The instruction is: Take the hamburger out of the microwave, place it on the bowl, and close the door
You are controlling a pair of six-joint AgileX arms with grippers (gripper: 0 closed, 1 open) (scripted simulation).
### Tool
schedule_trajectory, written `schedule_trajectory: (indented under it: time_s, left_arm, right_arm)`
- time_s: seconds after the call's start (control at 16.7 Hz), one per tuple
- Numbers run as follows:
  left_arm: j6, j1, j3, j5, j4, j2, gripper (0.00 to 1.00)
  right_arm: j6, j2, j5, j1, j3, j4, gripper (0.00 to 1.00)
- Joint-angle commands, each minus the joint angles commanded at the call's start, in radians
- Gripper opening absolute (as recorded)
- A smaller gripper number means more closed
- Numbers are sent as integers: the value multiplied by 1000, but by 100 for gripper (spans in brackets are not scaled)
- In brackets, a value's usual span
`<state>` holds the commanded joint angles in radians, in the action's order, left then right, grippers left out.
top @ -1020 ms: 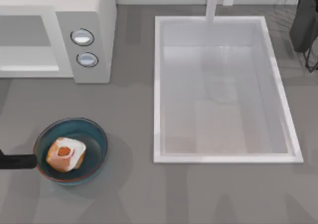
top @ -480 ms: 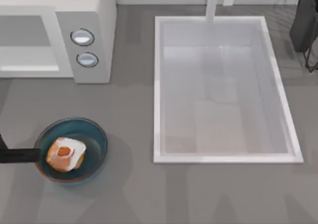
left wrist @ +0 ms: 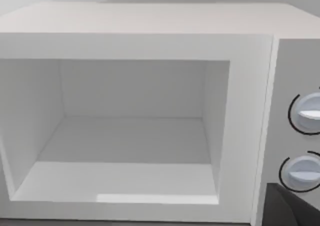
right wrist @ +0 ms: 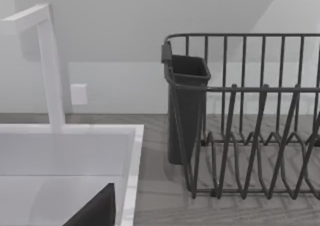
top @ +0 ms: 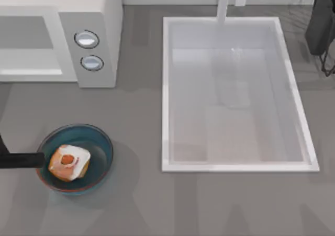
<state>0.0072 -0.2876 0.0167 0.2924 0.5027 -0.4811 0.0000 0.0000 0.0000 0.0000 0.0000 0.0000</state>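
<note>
Fingers: you cannot tell state; left gripper (top: 23, 160) edged toward bowl (top: 102, 142) rim. Hamburger (top: 69, 162) already inside. Microwave (top: 94, 16) cavity empty; door unclosed.

Left arm (top: 21, 160) lies level at table's left edge.

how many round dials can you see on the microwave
2. Both sit on the grey panel at the right end of the microwave, one behind the other in the top view: the farther dial and the nearer dial. Nothing appears to hide more.
</note>
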Motion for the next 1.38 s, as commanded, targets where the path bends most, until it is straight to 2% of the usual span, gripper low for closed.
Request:
schedule_trajectory:
  time_s: [0.42,0.66,0.78,0.9,1.02,1.2,1.38]
  left_arm:
    - [-2,-91,-67,92,-193,121,0]
    - [-1,-87,-66,89,-193,118,0]
    - [31,-55,-98,57,-217,87,0]
    - [101,18,-172,-17,-273,13,0]
    - [201,134,-287,-128,-355,-101,0]
    - [379,384,-527,-337,-512,-345,0]
    - [554,682,-800,-549,-690,-639,0]
  right_arm:
    - [0,0,0,0,0,0,100]
    - [0,0,0,0,0,0,100]
    - [0,0,0,0,0,0,100]
    - [0,0,0,0,0,0,100]
    - [0,0,0,0,0,0,100]
    - [0,0,0,0,0,0,100]
    - [0,0,0,0,0,0,100]
